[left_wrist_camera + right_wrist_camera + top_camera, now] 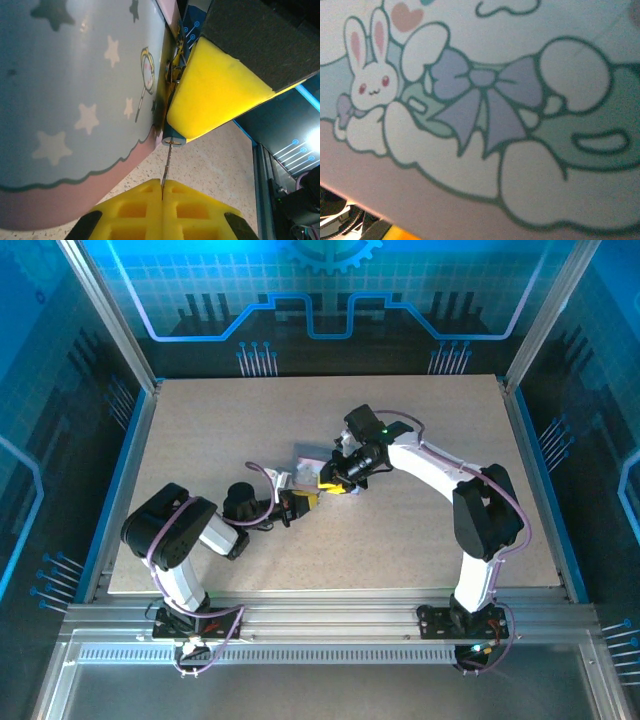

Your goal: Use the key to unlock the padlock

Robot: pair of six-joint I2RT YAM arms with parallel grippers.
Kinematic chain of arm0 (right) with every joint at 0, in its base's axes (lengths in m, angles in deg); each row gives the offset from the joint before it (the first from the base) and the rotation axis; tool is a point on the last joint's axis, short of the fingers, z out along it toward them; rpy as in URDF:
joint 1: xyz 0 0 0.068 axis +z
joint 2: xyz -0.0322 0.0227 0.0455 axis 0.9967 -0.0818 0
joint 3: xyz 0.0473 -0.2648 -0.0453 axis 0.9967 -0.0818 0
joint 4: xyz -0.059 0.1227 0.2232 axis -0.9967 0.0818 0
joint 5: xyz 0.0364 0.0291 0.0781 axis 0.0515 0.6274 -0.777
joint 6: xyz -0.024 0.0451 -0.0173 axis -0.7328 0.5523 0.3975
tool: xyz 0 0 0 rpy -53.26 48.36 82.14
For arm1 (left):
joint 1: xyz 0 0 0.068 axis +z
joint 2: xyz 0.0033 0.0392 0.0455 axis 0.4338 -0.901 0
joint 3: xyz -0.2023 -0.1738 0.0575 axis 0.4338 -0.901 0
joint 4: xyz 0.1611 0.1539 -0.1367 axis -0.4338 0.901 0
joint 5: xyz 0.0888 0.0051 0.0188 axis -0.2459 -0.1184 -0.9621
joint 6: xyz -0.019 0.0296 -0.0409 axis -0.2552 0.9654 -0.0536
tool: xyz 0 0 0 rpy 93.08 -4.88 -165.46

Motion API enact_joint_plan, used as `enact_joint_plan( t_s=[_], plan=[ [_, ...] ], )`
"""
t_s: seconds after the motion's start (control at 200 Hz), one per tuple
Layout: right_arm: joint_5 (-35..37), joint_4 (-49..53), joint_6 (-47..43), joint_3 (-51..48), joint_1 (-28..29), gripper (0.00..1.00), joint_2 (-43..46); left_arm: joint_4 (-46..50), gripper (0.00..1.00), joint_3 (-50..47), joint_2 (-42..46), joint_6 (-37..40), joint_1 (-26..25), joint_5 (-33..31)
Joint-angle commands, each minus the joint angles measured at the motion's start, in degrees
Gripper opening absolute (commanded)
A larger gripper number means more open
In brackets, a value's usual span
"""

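- Blue-lit enclosure panels are ringing a speckled beige tabletop [200, 440], and both arms are meeting near its middle, well apart from every edge.
- The padlock [313, 466] is sitting there between the two tools. The box beside it is showing a pastel print of stars and a bunny in the wrist views.
- The right tool [330, 481] is bracing the padlock. One yellow pad [215, 95] is pressing against the padlock's edge and the other pad is hidden behind the body, so I am judging this as a clamp rather than seeing both sides of it.
- The left tool [162, 192] is pressing its fingers together and pinching the key [168, 162], a thin dark sliver sticking out of the seam between them.
- The key is pointing at a small blue-grey plug [173, 139] on the padlock's edge, just beside the yellow pad. Its tip is meeting the plug, but how deep it is going I cannot tell.
- The step in hand looks like seating the key and then turning it.
- To do it well:
  - The left wrist should be lining the key up with the plug's axis and pushing straight in, with no sideways load.
  - The turn should be running about the key's own line while the right tool is resisting the twist.
  - A blade this thin may be bending, or slipping in the soft pads, if the push is going in crooked.
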Motion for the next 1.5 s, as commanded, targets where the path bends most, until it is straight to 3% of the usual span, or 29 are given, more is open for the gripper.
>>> enact_joint_plan(
  t_s=[0.0,0.39,1.086,1.316,1.496],
  plan=[
    [-3.33,-1.23,0.22,1.02,-0.48,0.04,2.52,-3.06,0.00,-0.44,1.70,0.59,-0.61,-3.14],
    [-5.22,-2.62,0.79,0.23,-0.16,0.04,2.34,-3.06,0.00,0.49,1.45,-1.01,-2.65,-8.20],
    [-1.49,-5.42,-0.35,-3.18,1.63,0.04,-0.23,-3.00,0.00,6.27,-1.85,-7.65,-5.08,-7.76],
    [3.00,-7.82,1.61,-4.41,2.80,0.15,-1.28,-2.60,0.00,3.55,-3.77,-9.60,-5.57,-10.54],
    [8.43,-9.43,2.76,-6.68,4.18,0.35,-0.07,-1.27,0.00,0.55,-4.16,-11.05,-6.90,-13.20]
  ],
)
